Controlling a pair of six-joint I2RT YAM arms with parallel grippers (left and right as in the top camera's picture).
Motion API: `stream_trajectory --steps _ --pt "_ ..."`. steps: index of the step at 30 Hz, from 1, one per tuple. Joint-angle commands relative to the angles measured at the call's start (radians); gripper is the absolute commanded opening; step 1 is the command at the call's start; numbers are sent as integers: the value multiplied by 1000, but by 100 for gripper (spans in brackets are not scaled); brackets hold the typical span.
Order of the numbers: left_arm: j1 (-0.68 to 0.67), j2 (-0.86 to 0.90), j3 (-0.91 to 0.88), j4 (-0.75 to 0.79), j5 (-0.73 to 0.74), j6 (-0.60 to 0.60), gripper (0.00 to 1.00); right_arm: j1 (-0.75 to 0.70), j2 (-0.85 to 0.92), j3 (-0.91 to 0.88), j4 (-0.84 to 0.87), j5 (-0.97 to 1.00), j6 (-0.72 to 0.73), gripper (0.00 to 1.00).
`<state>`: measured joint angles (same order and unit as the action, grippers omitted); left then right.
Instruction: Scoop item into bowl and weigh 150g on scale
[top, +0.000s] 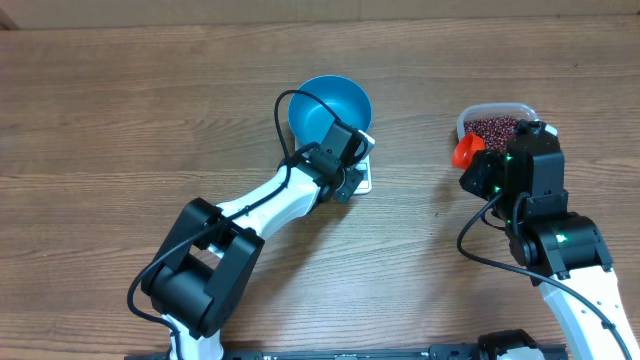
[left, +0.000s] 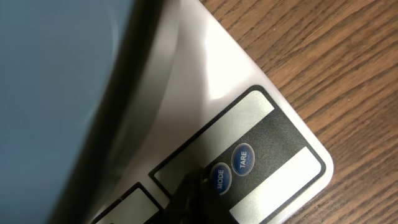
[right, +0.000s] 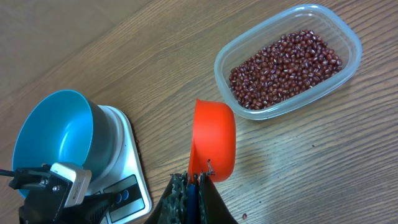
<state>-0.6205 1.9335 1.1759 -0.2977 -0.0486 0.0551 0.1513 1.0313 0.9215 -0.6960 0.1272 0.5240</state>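
Toward far edge of table (top: 150, 100), about mid-width: blue bowl (top: 330, 105) sitting on white kitchen scale (left: 205, 81), covering most of platform, front control panel uncovered. Left gripper (left: 188, 198) down at that panel, fingers pressed together, nothing btwn them, dark tip touching MODE button (left: 220, 178), TARE button (left: 243, 158) just beside. Closer to right edge, well apart from scale: clear plastic tub (right: 222, 78) w/ loose heap of dark red beans (right: 283, 62) inside, all but one of them in tub. Right gripper (right: 191, 185) at near left corner of tub, fingers pinched tight on handle of orange scoop (right: 214, 140), cup end pointing toward tub, near its rim but apart. Scoop hangs above wood
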Motion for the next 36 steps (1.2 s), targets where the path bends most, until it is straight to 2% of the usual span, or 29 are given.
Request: stream_trajectory --steps 1,27,36 --pt "4 27 -1 -4 -6 -9 4 -3 -8 28 6 -1 7 3" --pt "5 14 0 -46 -7 -9 4 -3 -8 28 14 -1 7 4" --pt "4 -120 0 -74 -2 -11 4 -3 -8 28 29 -1 6 4"
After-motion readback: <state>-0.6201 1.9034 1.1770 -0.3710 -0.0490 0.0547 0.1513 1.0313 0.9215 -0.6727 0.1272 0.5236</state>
